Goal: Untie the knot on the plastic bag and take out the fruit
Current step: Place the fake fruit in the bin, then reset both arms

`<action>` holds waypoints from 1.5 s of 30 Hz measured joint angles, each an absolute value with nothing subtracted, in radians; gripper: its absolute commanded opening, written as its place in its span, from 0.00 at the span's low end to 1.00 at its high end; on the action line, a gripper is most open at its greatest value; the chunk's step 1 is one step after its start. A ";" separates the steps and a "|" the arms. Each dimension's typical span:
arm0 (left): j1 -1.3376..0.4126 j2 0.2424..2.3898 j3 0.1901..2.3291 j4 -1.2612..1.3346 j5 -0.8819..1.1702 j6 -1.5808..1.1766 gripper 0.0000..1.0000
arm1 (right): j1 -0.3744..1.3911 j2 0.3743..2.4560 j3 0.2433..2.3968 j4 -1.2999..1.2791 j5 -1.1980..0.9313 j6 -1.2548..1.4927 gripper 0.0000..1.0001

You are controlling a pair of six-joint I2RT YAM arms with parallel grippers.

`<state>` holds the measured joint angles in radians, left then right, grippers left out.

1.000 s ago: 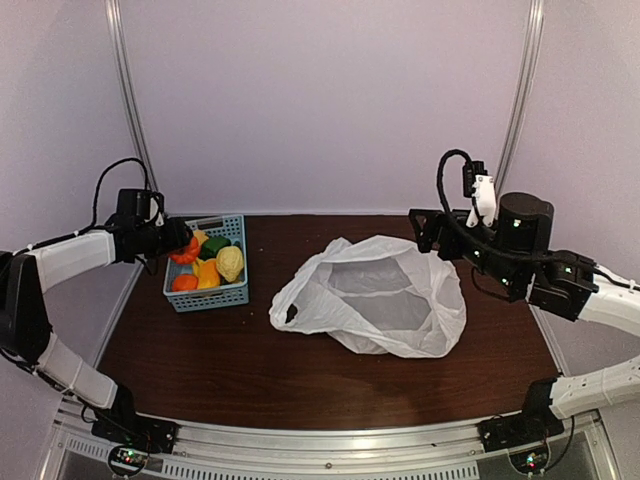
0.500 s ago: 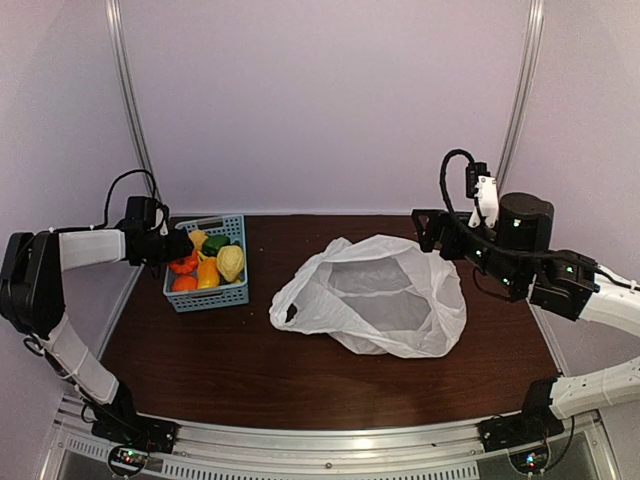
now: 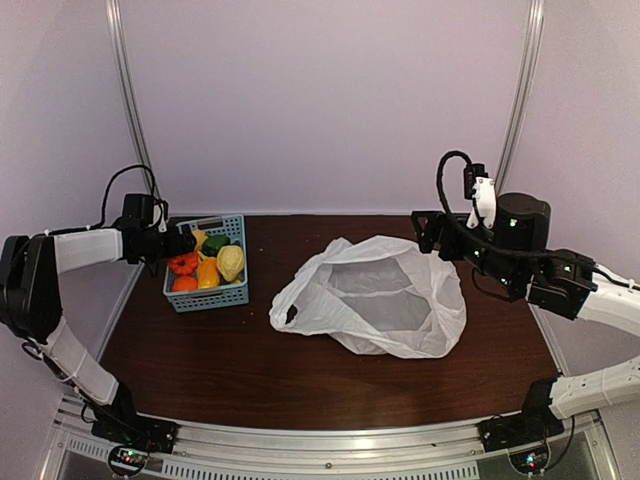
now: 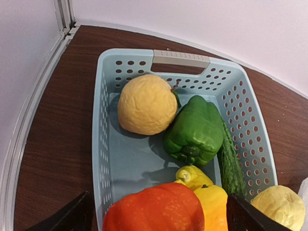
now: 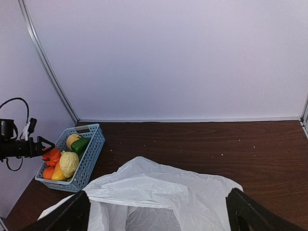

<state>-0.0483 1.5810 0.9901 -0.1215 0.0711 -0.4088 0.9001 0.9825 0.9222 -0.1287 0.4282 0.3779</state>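
Observation:
The plastic bag (image 3: 385, 300) lies open and flat on the table, also seen in the right wrist view (image 5: 159, 192). No knot shows on it. The fruit lies in the blue basket (image 3: 212, 300): a ribbed orange piece (image 4: 156, 209), a yellow pepper (image 4: 211, 197), a green pepper (image 4: 195, 130), a long green one (image 4: 232, 161) and two bumpy yellow ones (image 4: 147, 103). My left gripper (image 4: 161, 214) is open just above the orange piece at the basket's left side (image 3: 183, 243), its fingers clear of it. My right gripper (image 3: 422, 230) is open and empty above the bag's far right edge.
The basket (image 4: 180, 57) stands at the table's far left, close to the left wall and its metal rail (image 4: 65, 19). The back wall runs just behind basket and bag. Bare brown table (image 3: 250, 370) lies in front of the bag.
The left gripper held the orange piece over the basket a second ago. It now lies in the basket and the jaws are open. The right arm has barely moved.

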 measured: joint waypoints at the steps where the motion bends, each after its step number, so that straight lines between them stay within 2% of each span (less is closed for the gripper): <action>1: -0.048 1.571 0.990 -0.122 0.071 -0.408 0.97 | 0.899 0.984 0.923 -0.132 0.428 0.377 0.99; 11: -0.037 1.460 0.991 -0.141 0.068 -0.371 0.97 | 0.790 1.068 1.052 -0.255 0.421 0.361 0.99; 18: 0.091 1.394 0.973 -0.181 0.102 -0.379 0.97 | 0.528 1.082 1.055 -0.318 0.306 0.374 0.99; 22: 0.132 1.290 0.972 -0.242 0.101 -0.381 0.97 | 0.353 1.056 1.010 -0.336 0.220 0.373 0.99; 27: 0.132 1.124 0.972 -0.324 0.092 -0.360 0.97 | 0.222 0.985 0.928 -0.344 0.180 0.345 0.99; 36: 0.132 0.878 0.889 -0.373 0.139 -0.241 0.98 | 0.204 0.648 0.677 -0.153 0.178 0.224 0.99; 45: 0.132 0.815 0.813 -0.374 0.174 -0.212 0.97 | 0.203 0.535 0.550 -0.054 0.183 0.172 0.99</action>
<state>0.1322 0.8150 0.8135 -0.3740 0.1738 -0.2119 0.2028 0.5350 0.5499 -0.0544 0.1829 0.1722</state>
